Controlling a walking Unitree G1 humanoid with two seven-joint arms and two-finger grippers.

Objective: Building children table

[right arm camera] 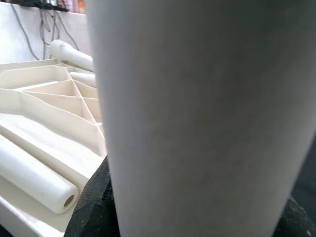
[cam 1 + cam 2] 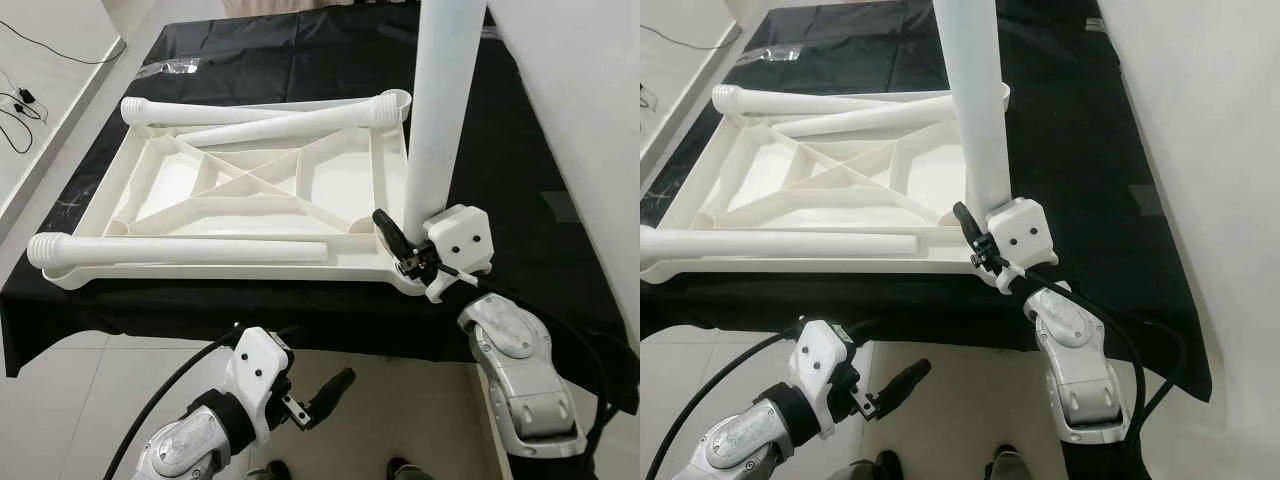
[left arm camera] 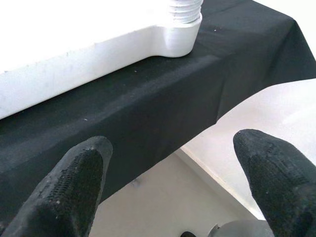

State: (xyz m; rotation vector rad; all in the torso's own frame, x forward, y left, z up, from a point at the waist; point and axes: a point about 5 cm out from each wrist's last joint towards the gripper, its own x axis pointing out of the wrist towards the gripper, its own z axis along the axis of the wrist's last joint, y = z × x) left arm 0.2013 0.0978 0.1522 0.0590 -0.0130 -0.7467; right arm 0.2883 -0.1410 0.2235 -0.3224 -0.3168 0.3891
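Left eye view: nearest, the left end effector (image 2: 318, 398) hangs in front of the counter edge over the pale floor, fingers spread and empty. On the black-clothed counter (image 2: 520, 170) lies an upturned white ribbed plastic tabletop (image 2: 250, 190). At its near right corner the right end effector (image 2: 398, 243) pinches an upright white plastic tube leg (image 2: 440, 110). Three more white legs (image 2: 180, 250) lie across the tabletop.

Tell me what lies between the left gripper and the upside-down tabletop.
Only the black cloth's hanging front edge separates the left gripper from the tabletop, seen in the left eye view.
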